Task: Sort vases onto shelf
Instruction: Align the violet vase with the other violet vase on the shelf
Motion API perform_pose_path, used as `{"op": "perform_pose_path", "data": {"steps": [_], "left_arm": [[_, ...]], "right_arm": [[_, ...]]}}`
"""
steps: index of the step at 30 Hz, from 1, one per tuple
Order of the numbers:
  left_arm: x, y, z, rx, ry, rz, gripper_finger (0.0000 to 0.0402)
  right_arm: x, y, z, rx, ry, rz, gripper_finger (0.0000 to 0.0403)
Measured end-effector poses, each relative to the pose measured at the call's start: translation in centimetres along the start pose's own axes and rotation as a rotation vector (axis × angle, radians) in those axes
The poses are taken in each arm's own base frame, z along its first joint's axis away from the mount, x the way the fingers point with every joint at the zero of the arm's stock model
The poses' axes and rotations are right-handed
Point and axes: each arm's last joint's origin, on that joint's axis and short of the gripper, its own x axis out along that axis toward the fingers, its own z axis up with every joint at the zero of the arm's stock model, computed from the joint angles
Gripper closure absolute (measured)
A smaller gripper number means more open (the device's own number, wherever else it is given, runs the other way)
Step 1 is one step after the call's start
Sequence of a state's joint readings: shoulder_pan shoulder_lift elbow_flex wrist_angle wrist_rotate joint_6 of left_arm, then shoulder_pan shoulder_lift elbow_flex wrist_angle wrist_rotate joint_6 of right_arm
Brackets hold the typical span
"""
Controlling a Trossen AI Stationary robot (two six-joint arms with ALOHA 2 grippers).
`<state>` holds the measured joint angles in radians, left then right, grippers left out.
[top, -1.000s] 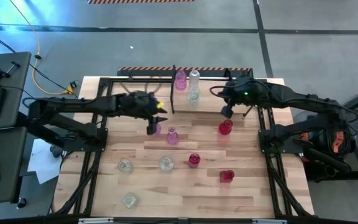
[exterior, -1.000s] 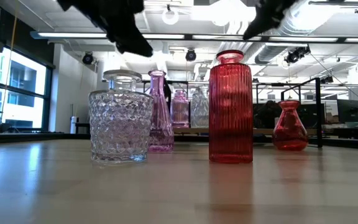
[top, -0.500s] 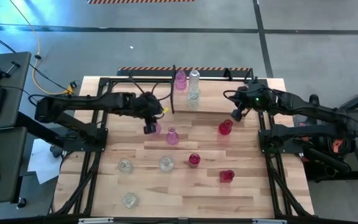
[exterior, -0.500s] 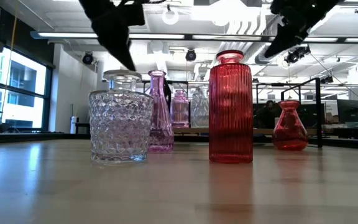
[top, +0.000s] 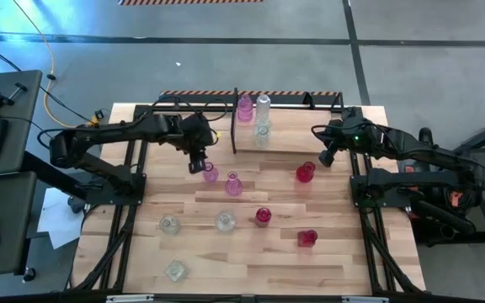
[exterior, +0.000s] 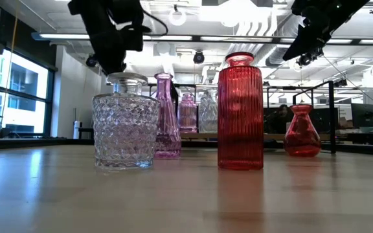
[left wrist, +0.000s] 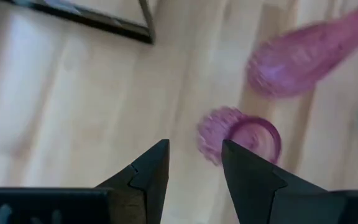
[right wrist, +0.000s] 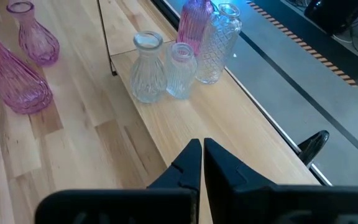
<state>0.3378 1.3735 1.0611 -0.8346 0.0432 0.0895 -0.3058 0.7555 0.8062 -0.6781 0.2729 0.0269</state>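
Left hand (top: 195, 166) parted, empty, just above small pink vase (top: 210, 174); right hand (top: 325, 158) closed, empty

We see a clear cut-glass vase (exterior: 125, 123) standing on the wooden table (exterior: 186, 200) near us, with a tall pink vase (exterior: 166, 116) just behind it. To its right stands a tall ribbed red vase (exterior: 240, 112), and farther back a squat red vase (exterior: 302, 131). Two small vases (exterior: 197, 112) sit side by side in the distance. The left gripper (exterior: 112, 39) hangs above the clear vase; the right gripper (exterior: 316, 26) hangs at upper right.
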Motion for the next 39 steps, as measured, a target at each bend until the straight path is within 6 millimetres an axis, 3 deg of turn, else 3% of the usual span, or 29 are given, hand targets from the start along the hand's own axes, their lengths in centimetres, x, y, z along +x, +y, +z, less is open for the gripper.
{"op": "perform_pose_path", "data": {"steps": [23,27,33,39], "left_arm": [[5.3,0.0,0.6,-0.017,0.138,-0.129,0.0265],[5.2,0.0,0.6,-0.017,0.135,-0.131,0.0298],[3.7,0.0,0.5,-0.021,0.103,-0.110,0.0385],[1.6,0.0,1.4,-0.024,0.031,-0.099,0.0371]], "right_arm": [[-0.1,0.0,0.0,0.003,-0.006,0.000,0.0403],[-0.1,0.0,0.0,0.001,-0.006,0.000,0.0403],[-0.1,0.0,0.0,-0.003,-0.006,-0.001,0.0403],[-0.1,0.0,0.0,-0.003,-0.007,-0.003,0.0403]]}}
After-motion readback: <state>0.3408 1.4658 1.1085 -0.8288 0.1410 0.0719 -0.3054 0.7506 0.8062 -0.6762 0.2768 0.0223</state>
